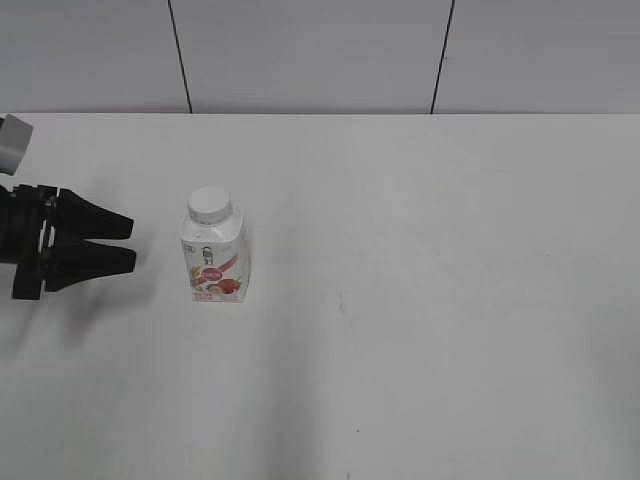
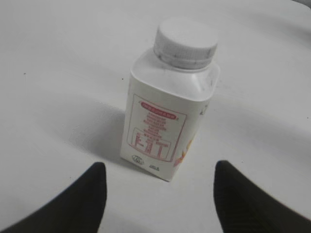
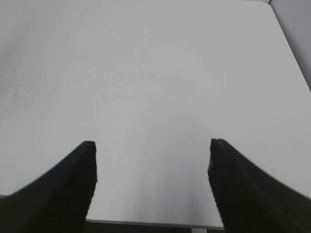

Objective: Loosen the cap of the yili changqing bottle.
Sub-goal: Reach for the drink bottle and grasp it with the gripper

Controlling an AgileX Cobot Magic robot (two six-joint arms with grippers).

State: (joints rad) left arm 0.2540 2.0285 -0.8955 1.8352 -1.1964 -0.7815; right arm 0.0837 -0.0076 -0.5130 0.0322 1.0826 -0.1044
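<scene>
The yili changqing bottle point(image 1: 214, 260) stands upright on the white table, left of the middle, white with a pink-red strawberry label. Its white ribbed cap point(image 1: 210, 205) sits on the neck. In the left wrist view the bottle point(image 2: 165, 121) and cap point(image 2: 184, 42) stand just ahead of my open fingers. My left gripper point(image 1: 127, 243) is open and empty, a short way left of the bottle, pointing at it. My right gripper point(image 3: 153, 160) is open and empty above the table's near edge; it does not show in the exterior view.
The white table point(image 1: 450, 300) spreads wide to the right of the bottle. A panelled grey wall point(image 1: 320, 50) runs behind the table's far edge. The right wrist view shows the table's edge point(image 3: 155, 224) under the fingers.
</scene>
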